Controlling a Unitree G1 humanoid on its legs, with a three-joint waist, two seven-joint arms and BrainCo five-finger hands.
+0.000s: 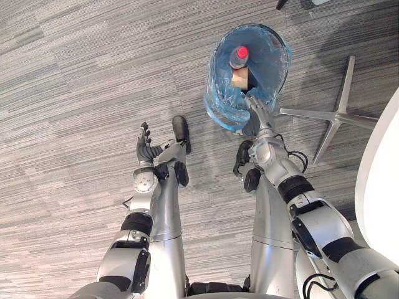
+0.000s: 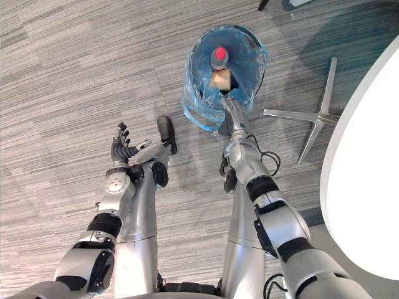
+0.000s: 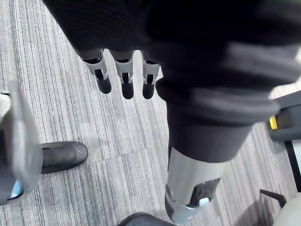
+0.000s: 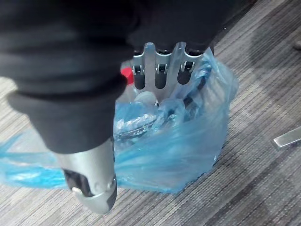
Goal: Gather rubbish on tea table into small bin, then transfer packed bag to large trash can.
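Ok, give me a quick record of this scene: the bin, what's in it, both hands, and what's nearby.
small bin: stands on the grey carpet, lined with a blue plastic bag
contents: bottle with a red cap, tan item beside it
right hand: at the bin's near rim, fingers straight against the bag
left hand: open, idle, apart from the bin
nearby: silver chair base, white table

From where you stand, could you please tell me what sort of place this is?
Probably an office or lounge: grey striped carpet, a swivel chair's metal star base, the edge of a white table, and a bag-lined small bin on the floor.
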